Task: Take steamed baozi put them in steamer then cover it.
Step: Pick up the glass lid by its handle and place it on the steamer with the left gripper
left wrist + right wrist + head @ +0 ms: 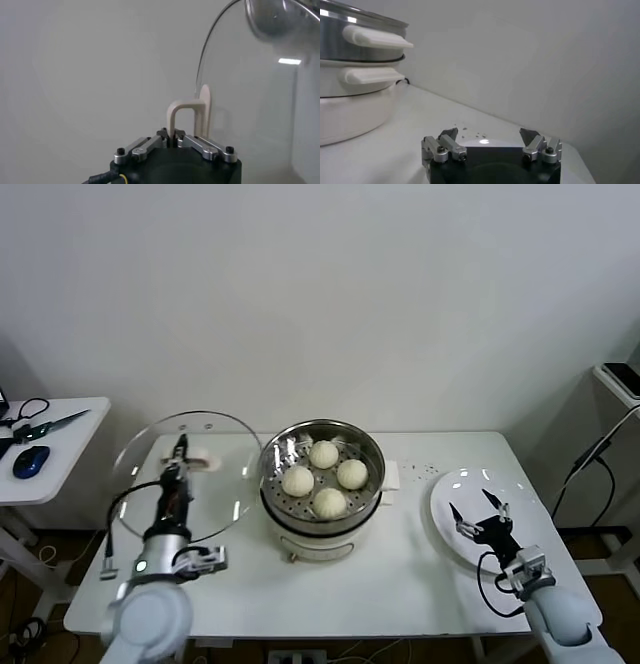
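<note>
buns (323,477) all four sit in the steamer (322,449); left end effector (180,452) clamped on the lid (185,474) handle beside it, right end effector (477,515) apart, buns uncovered

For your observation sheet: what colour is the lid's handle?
Cream-white; the cover's handle shows best in the left wrist view.

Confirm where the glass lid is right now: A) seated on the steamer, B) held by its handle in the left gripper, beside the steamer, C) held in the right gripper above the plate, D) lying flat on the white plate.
B. The left gripper is shut on the lid's handle, holding the glass lid beside the steamer, whose four baozi are uncovered.
</note>
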Robot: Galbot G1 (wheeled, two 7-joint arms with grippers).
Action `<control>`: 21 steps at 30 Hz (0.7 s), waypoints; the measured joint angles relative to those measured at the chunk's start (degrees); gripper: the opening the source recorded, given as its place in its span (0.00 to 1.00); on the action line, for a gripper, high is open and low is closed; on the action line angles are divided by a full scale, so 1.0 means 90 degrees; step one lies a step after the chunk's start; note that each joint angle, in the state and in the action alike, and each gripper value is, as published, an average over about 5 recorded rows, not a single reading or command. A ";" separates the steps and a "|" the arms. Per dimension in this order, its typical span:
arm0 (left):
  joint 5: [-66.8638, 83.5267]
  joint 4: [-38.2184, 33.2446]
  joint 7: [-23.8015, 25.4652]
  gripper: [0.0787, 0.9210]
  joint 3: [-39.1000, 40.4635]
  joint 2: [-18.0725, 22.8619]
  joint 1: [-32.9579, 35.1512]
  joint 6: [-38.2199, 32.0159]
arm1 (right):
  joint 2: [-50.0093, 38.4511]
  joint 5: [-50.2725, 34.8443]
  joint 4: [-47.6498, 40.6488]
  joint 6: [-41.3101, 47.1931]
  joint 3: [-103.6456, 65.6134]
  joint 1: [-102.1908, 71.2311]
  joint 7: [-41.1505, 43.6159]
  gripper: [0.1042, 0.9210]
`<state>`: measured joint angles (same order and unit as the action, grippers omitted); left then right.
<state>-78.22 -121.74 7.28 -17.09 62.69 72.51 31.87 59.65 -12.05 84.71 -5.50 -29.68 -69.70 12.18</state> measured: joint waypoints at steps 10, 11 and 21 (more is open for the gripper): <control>-0.0861 0.0388 0.1248 0.08 0.1754 0.0682 -0.1465 0.0775 | 0.0006 0.0055 -0.0231 -0.0109 -0.0003 0.0159 0.0002 0.88; -0.0926 0.0456 0.1315 0.08 0.1884 0.0790 -0.1572 0.0834 | 0.0010 0.0061 -0.0248 -0.0117 -0.0008 0.0160 0.0004 0.88; -0.1293 0.1353 0.1458 0.08 0.2604 0.1814 -0.2249 0.1152 | 0.0097 0.0156 -0.0364 -0.0210 -0.0090 0.0118 0.0040 0.88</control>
<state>-89.86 -109.56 20.41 6.35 79.01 52.27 42.23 60.53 -10.65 81.43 -7.39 -30.49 -68.64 12.54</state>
